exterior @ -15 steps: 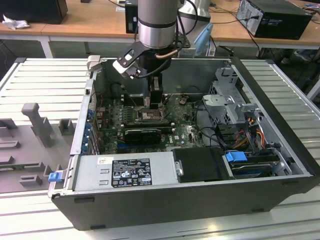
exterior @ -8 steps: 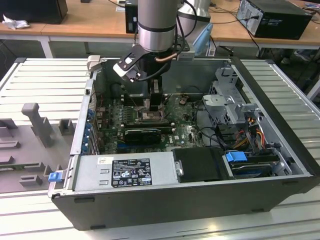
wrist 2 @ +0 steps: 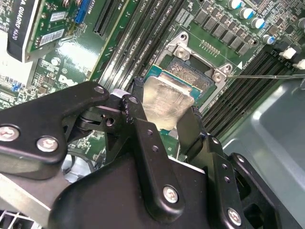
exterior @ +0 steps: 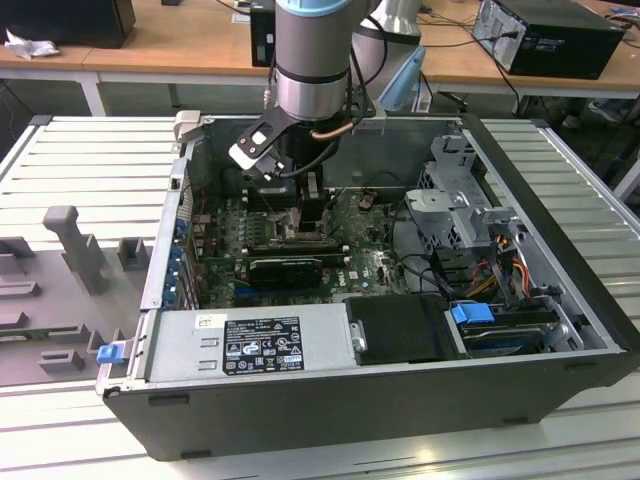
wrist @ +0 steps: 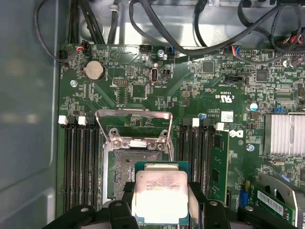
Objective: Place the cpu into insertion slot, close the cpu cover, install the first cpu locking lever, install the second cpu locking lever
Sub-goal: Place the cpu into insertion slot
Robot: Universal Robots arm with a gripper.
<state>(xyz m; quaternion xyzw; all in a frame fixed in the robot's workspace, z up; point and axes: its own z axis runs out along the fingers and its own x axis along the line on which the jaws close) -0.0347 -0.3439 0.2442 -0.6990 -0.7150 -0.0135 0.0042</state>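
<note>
Here the gripper (wrist: 161,204) pinches the cpu (wrist: 160,190) by two opposite edges over the near side of the insertion slot (wrist: 120,167), hiding that part of it; contact with the pins cannot be told. Black memory slots (wrist: 78,167) flank the socket closely. Beyond, the cpu cover (wrist: 133,112) stands raised and open. Farther off, cables (wrist: 190,28) cross the case.

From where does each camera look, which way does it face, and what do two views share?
Exterior view: off the arm, raised, looking down into the open computer case; the arm shows.
First wrist view: on the wrist, facing down on the insertion slot and open cpu cover; the gripper shows.
Second wrist view: on the wrist, slanting across the gripper toward the slot.
Both wrist views share the gripped cpu.
</note>
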